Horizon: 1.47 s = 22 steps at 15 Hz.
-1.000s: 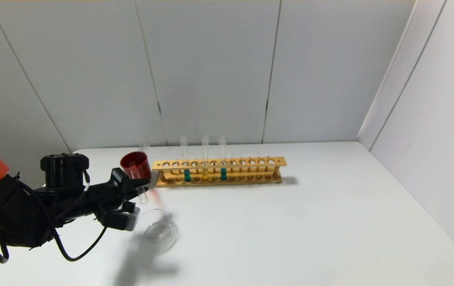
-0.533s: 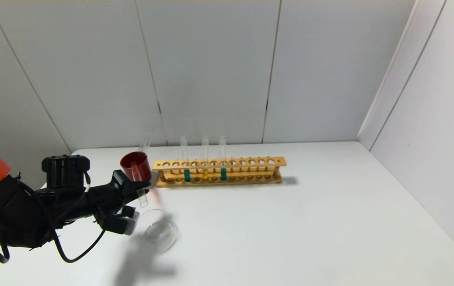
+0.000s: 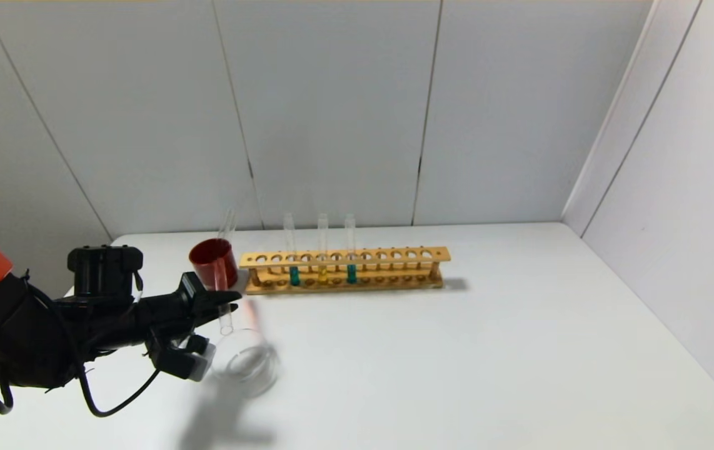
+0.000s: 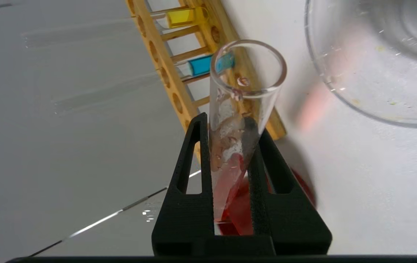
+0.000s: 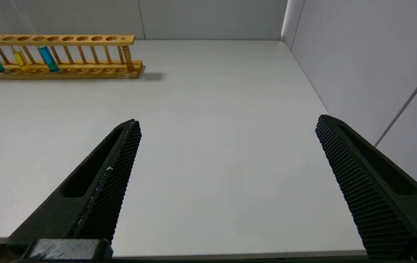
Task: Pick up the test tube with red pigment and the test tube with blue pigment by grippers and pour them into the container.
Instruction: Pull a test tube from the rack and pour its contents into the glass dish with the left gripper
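Observation:
My left gripper (image 3: 226, 300) (image 4: 230, 126) is shut on the test tube with red pigment (image 3: 225, 317) (image 4: 243, 95). The tube is tipped with its open mouth downward, just behind the far rim of the container (image 3: 246, 362) (image 4: 376, 65), a clear glass dish. Red liquid sits low in the tube between the fingers (image 4: 194, 164). Two tubes with blue liquid (image 3: 294, 275) (image 3: 351, 273) stand upright in the wooden rack (image 3: 394, 270). My right gripper (image 5: 227, 120) hangs open over bare table, far from the rack (image 5: 84, 73).
A dark red cup (image 3: 212, 257) stands just left of the rack, with a clear tube leaning in it. A yellow-liquid tube (image 3: 322, 275) stands between the blue ones. White walls close the table at the back and right.
My left gripper has shifted slightly down and toward the dish, and the tube's mouth has come lower and nearer the rim. The rack and its tubes have not moved.

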Each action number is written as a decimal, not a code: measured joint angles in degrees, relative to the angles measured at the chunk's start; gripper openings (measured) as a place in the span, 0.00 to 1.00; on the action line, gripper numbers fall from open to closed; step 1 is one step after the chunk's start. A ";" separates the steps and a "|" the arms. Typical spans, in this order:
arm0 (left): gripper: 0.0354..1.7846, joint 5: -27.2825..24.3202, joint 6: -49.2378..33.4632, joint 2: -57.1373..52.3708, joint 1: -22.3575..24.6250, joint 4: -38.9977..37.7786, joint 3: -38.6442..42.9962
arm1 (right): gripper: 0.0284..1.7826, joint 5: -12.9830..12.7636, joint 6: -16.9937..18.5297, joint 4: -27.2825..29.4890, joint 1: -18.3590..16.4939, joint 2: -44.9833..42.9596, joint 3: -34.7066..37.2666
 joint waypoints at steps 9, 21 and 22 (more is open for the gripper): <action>0.16 -0.84 3.77 0.52 0.60 1.77 -3.56 | 0.98 0.00 0.00 0.00 0.00 0.00 0.00; 0.16 -0.88 3.97 2.38 0.96 1.38 -5.92 | 0.98 0.02 -0.02 -0.02 0.00 0.00 0.00; 0.16 -0.90 4.05 2.51 0.96 1.24 -5.94 | 0.98 0.02 0.00 -0.02 0.00 0.00 0.00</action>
